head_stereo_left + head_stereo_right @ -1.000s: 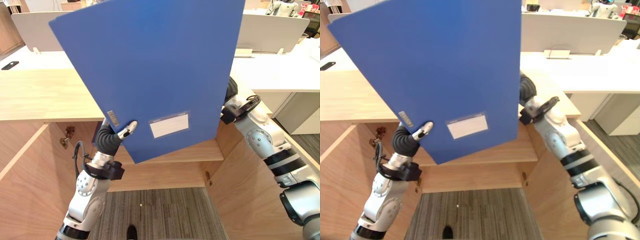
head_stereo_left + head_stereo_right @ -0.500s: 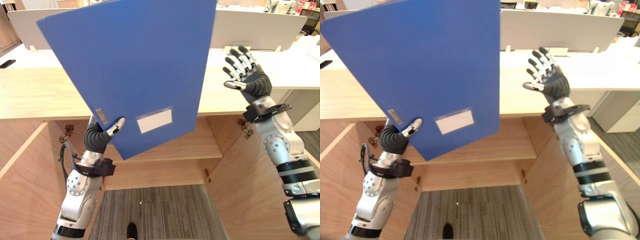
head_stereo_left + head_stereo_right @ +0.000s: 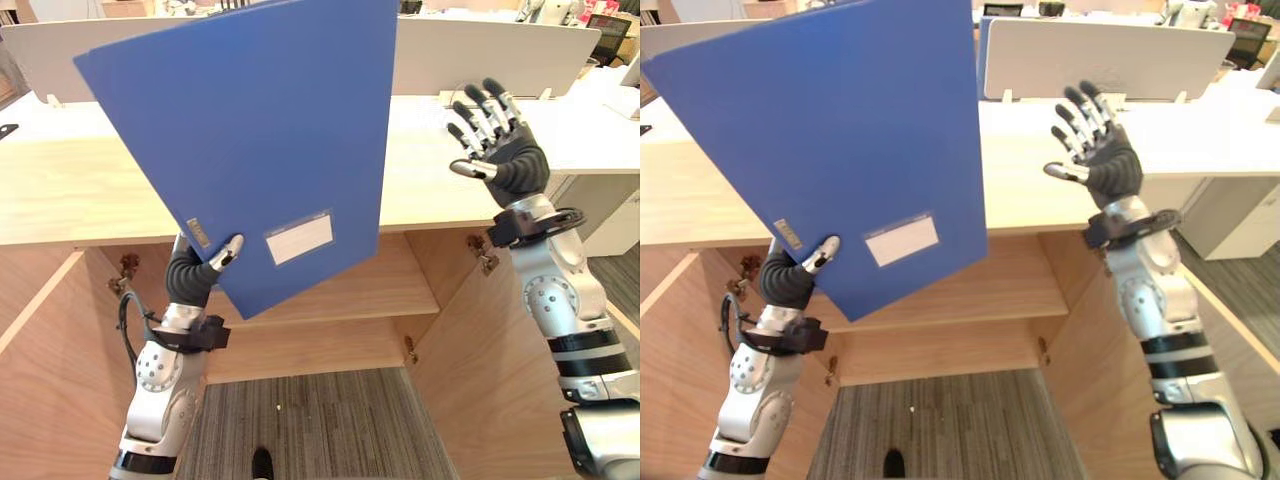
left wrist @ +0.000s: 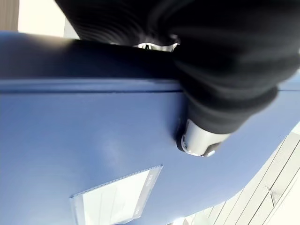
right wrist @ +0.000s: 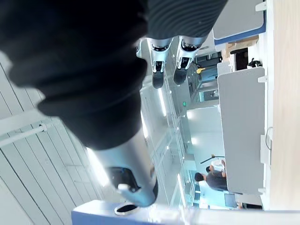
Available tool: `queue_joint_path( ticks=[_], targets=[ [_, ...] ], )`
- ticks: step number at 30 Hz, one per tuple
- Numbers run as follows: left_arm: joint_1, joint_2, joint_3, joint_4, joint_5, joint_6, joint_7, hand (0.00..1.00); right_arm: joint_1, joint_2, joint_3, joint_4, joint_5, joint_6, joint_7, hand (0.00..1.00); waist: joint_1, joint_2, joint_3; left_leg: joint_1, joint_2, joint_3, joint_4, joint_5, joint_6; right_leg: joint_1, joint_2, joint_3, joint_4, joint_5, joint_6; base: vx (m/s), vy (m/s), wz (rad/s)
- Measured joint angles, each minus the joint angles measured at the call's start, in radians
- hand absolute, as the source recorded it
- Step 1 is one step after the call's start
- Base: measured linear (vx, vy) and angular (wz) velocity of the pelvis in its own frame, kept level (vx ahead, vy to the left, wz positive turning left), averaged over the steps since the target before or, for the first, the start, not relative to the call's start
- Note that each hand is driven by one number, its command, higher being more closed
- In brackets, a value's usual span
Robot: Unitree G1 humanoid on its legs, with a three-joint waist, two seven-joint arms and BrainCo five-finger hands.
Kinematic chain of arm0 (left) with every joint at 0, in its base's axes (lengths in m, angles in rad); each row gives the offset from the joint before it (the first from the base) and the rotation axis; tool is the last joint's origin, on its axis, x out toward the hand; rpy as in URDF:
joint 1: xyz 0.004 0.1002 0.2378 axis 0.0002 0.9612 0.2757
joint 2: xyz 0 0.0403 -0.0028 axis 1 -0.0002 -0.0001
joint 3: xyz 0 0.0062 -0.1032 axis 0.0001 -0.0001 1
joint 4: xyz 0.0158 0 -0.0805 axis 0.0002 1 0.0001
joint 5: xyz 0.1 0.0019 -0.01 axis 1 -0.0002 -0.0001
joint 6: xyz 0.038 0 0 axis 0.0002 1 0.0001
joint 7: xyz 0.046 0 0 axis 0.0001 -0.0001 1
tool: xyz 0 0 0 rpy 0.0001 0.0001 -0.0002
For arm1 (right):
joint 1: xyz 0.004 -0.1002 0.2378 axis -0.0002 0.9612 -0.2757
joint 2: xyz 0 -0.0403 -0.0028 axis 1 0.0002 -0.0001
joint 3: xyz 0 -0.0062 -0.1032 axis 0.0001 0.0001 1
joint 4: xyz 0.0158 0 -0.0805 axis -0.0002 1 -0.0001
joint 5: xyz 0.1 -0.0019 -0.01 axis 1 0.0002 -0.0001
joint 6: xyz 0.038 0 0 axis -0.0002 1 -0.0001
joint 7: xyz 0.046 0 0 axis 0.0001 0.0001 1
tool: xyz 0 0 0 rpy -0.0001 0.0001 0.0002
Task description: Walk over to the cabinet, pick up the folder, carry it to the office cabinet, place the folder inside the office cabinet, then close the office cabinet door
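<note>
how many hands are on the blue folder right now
1. The left hand pinches the folder at its lower corner; the right hand is raised apart from it, fingers spread, holding nothing.

Top edge of folder (image 3: 260, 140) cut off by frame. left hand (image 3: 192, 278) mostly hidden behind it, thumb (image 3: 228, 250) showing. distant figures (image 5: 213, 179), probably people, too small.

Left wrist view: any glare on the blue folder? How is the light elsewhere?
Left wrist view: only a soft pale sheen on the flat blue plastic folder held by the left robot hand, no hard glare. Right wrist view: bright ceiling light strips past the open right robot hand. Left eye view: even light; the open light-wood cabinet is shaded inside.
</note>
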Motion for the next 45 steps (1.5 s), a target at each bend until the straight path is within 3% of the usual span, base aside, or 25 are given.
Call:
queue_joint_path(
  ticks=[14,25,26,30,33,34,36,39,42,43,45],
  targets=[
    [-0.036,0.002,-0.081,-0.001,-0.006,0.0,-0.003,1.0,-0.084,-0.001,0.224,0.01,0.042,0.044,0.052,0.0,0.014,0.001,-0.007,-0.005,0.0,0.0,0.0,0.001,0.0,0.0,0.002,0.0,-0.008,0.012,0.001,0.0,0.0,0.0],
    [-0.042,0.036,-0.091,-0.001,-0.071,0.003,-0.009,1.0,-0.148,0.0,0.292,0.07,0.082,0.045,0.053,0.0,0.025,0.006,-0.012,-0.009,-0.001,-0.006,0.0,0.005,0.0,-0.001,0.002,-0.003,-0.007,0.009,-0.004,0.0,0.0,0.01],
    [-0.042,0.044,-0.09,-0.001,-0.084,0.003,-0.009,1.0,-0.171,-0.002,0.318,0.087,0.09,0.045,0.058,1.0,0.025,0.006,-0.013,-0.009,-0.001,-0.006,0.0,0.005,0.0,-0.001,0.002,-0.003,-0.007,0.009,-0.005,0.0,0.0,0.0],
    [-0.042,0.075,-0.09,-0.001,-0.126,0.001,-0.008,1.0,-0.259,-0.047,0.471,0.089,0.14,0.05,0.105,1.0,0.03,0.005,-0.019,-0.013,-0.001,-0.007,0.0,0.002,-0.003,-0.001,0.003,-0.004,-0.016,0.01,-0.005,0.0,0.0,0.0],
    [-0.042,0.131,-0.1,0.001,-0.144,-0.002,-0.009,1.0,-0.303,-0.143,0.603,0.078,0.21,0.082,0.153,1.0,0.049,0.003,-0.021,-0.016,-0.001,-0.011,0.0,0.002,-0.003,-0.001,0.005,-0.007,-0.018,0.01,-0.005,0.0,0.0,0.06],
    [-0.042,0.174,-0.125,0.012,-0.144,-0.01,-0.009,1.0,-0.313,-0.197,0.676,0.071,0.252,0.116,0.16,1.0,0.059,0.0,-0.03,-0.024,-0.002,-0.021,0.0,0.004,-0.002,-0.001,0.006,-0.017,-0.02,0.01,-0.005,0.01,-0.002,0.15],
    [-0.042,0.194,-0.15,0.021,-0.154,-0.014,-0.009,1.0,-0.314,-0.223,0.711,0.065,0.278,0.134,0.16,1.0,0.061,-0.002,-0.033,-0.03,-0.003,-0.031,0.0,0.007,-0.003,-0.001,0.007,-0.028,-0.02,0.009,-0.004,0.02,-0.005,0.16],
    [-0.042,0.187,-0.209,0.066,-0.194,-0.022,-0.009,1.0,-0.309,-0.271,0.746,0.046,0.284,0.176,0.16,1.0,0.088,-0.003,-0.033,-0.031,-0.001,-0.034,0.001,0.008,-0.004,-0.001,0.01,-0.03,-0.017,0.01,-0.004,0.01,-0.001,0.02],
    [-0.042,0.178,-0.229,0.075,-0.2,-0.039,-0.009,1.0,-0.255,-0.283,0.688,-0.001,0.248,0.183,0.159,1.0,0.104,-0.003,-0.033,-0.032,0.0,-0.036,0.001,0.007,-0.004,-0.002,0.011,-0.031,-0.013,0.006,-0.007,0.0,0.0,0.0],
    [-0.042,0.177,-0.236,0.076,-0.2,-0.044,-0.009,0.0,-0.226,-0.283,0.657,-0.019,0.231,0.183,0.158,1.0,0.109,-0.003,-0.033,-0.033,0.0,-0.037,0.001,0.007,-0.005,-0.004,0.011,-0.031,-0.011,0.005,-0.007,0.0,0.006,0.04],
    [-0.038,0.179,-0.244,0.077,-0.195,-0.065,-0.009,0.0,-0.134,-0.275,0.564,-0.088,0.184,0.189,0.15,1.0,0.118,-0.002,-0.033,-0.039,0.0,-0.043,0.001,0.005,-0.008,-0.018,0.008,-0.031,0.014,-0.011,-0.01,0.0,0.007,0.05]
  ],
)
